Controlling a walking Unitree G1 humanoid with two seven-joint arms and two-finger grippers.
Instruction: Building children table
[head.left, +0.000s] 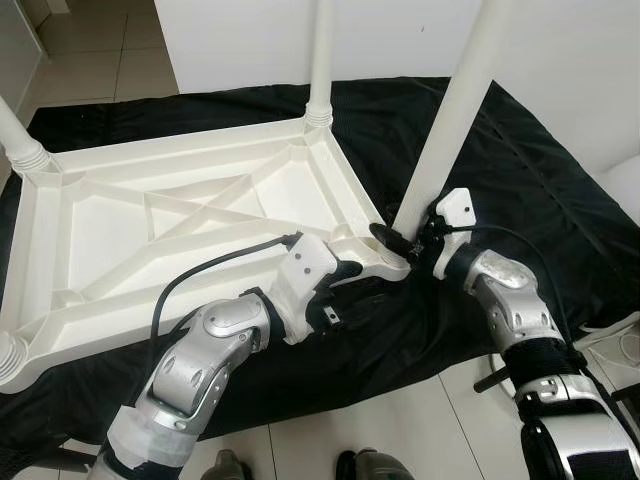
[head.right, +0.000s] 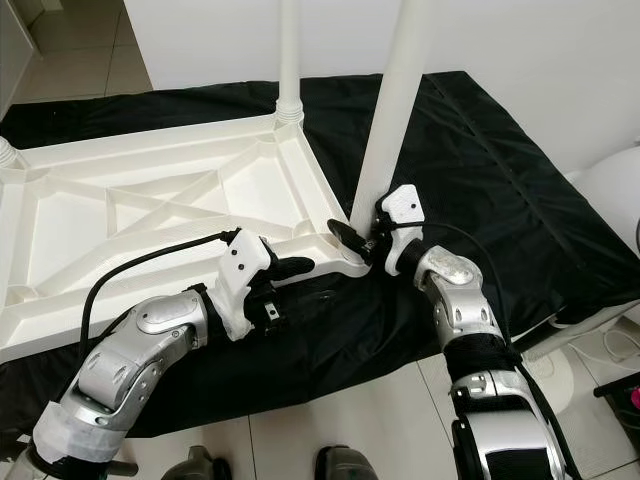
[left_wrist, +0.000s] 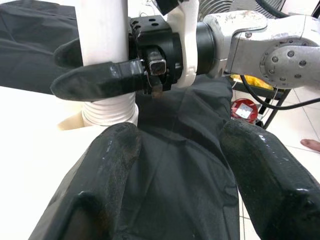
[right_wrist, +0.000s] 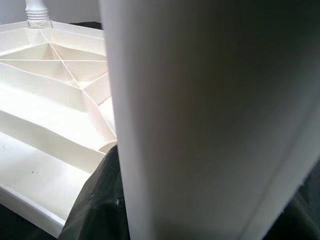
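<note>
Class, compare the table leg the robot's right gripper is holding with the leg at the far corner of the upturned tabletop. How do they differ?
The held leg leans, gripped near its base by the right gripper, at the tabletop's near corner. The far leg stands upright and free, its ribbed base seated in the corner socket. Both are plain white tubes.

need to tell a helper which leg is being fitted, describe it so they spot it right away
Start at the white upside-down tabletop lying on the black cloth. At its near right corner stands a white table leg, gripped near its base by the right gripper. Unlike the other legs, it leans rather than standing straight.
</note>
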